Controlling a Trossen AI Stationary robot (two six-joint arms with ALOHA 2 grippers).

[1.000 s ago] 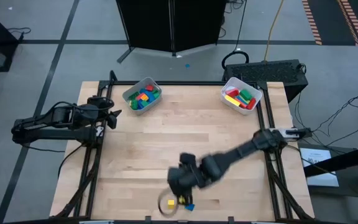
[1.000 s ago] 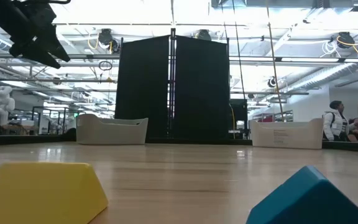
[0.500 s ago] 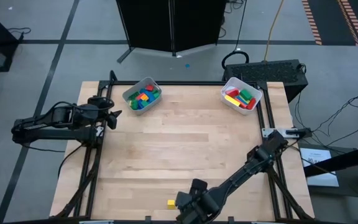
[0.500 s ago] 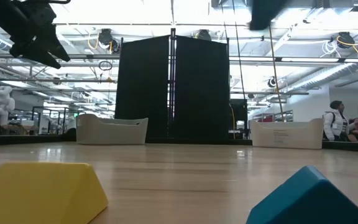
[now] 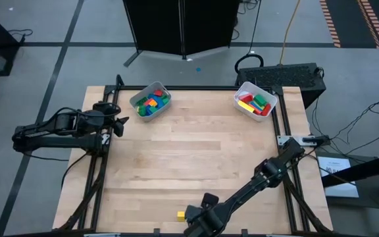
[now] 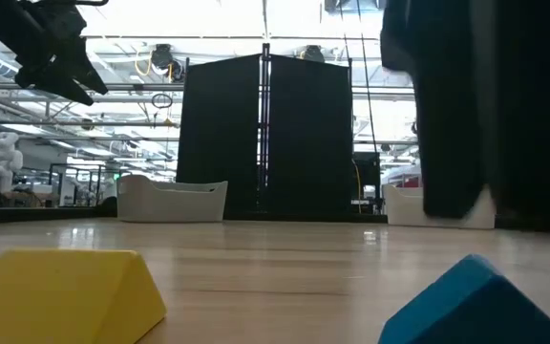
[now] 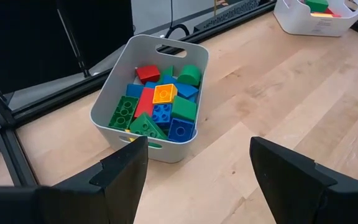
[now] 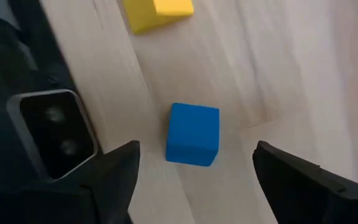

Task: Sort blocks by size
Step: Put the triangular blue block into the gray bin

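Blue block (image 8: 192, 134) lies on the wood beside the yellow block (image 8: 158, 14), right under my right pincer (image 8: 194, 180), which has swung down over it, fingers now spread wide to grasp.

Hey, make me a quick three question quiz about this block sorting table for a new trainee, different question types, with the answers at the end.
1. True or false: both white bins hold blocks.
2. Multiple choice: which claw is over the two loose blocks at the table's near edge? A) left claw B) right claw C) neither
3. Fill in: the loose blocks are yellow and ____.

Key:
1. True: the left bin and the right bin both hold blocks.
2. B: the right claw is open over the blue block, beside the yellow block; the left claw waits, open, near the left bin.
3. Blue.
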